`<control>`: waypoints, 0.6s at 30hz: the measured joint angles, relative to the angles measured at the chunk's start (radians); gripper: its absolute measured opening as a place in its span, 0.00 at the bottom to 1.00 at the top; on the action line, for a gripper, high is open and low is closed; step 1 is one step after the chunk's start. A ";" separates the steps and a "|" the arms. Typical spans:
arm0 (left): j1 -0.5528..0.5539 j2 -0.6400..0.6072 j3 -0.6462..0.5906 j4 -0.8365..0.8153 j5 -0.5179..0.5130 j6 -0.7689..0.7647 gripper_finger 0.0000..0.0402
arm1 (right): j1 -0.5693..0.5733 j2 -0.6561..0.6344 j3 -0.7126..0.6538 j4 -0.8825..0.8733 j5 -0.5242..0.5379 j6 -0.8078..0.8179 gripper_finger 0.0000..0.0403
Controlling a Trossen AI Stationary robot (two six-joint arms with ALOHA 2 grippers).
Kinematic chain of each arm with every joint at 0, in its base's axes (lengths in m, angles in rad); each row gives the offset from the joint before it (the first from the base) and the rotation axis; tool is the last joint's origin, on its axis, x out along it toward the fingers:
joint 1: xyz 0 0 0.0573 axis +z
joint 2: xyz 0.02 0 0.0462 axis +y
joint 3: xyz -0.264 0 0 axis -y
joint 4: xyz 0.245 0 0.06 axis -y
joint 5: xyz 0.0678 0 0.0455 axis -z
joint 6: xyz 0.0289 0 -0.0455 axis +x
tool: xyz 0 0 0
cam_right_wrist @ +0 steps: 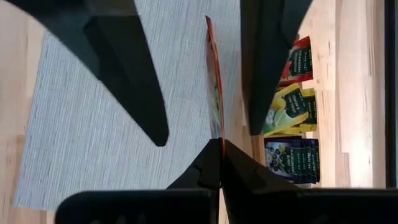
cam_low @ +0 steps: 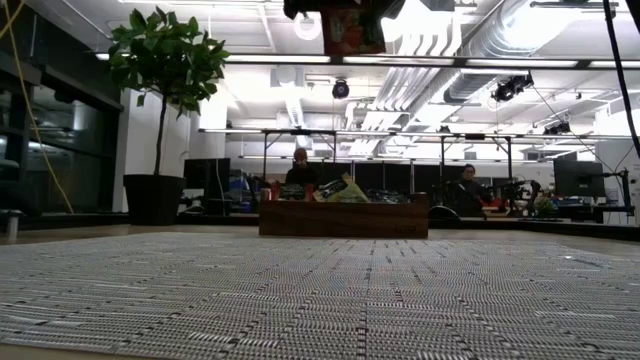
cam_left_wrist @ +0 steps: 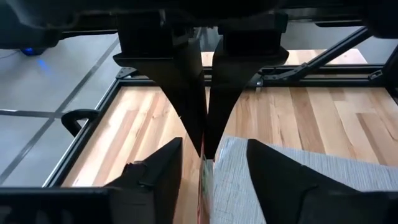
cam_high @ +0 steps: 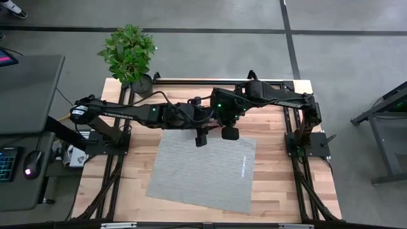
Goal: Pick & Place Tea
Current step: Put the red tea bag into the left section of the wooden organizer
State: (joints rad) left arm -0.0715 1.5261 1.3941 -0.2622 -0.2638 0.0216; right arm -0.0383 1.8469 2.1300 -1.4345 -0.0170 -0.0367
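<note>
The left gripper (cam_left_wrist: 208, 168) is held above the mat's (cam_high: 197, 172) 12 o'clock edge, its jaws apart on either side of a red tea sachet (cam_right_wrist: 215, 87). The sachet is seen edge-on, hanging upright with its long axis vertical, pinched between the right gripper's (cam_right_wrist: 219, 146) closed jaws. More sachets (cam_right_wrist: 292, 118) are stacked in a wooden tray (cam_low: 343, 217) on the surface (cam_high: 286, 197).

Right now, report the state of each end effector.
Left end effector: open, its fingers either side of the red tea sachet, not gripping it.
Right end effector: closed, holding the red tea sachet by one edge above the grey mat.
</note>
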 joint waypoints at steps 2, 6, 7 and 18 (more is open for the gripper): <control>0.000 0.000 0.000 0.000 0.000 0.000 0.40 | 0.000 0.000 0.000 0.000 0.000 -0.006 0.00; 0.000 0.000 0.000 0.000 0.000 0.001 0.29 | 0.000 0.000 0.000 0.000 0.001 -0.011 0.00; 0.000 0.000 0.000 0.000 0.000 0.001 0.27 | 0.000 0.000 0.000 0.000 0.000 -0.014 0.00; 0.000 0.000 0.000 0.000 0.000 0.004 0.02 | 0.000 0.000 0.000 -0.001 -0.003 -0.017 0.00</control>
State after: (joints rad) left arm -0.0711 1.5261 1.3941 -0.2619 -0.2638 0.0254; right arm -0.0383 1.8469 2.1300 -1.4358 -0.0200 -0.0532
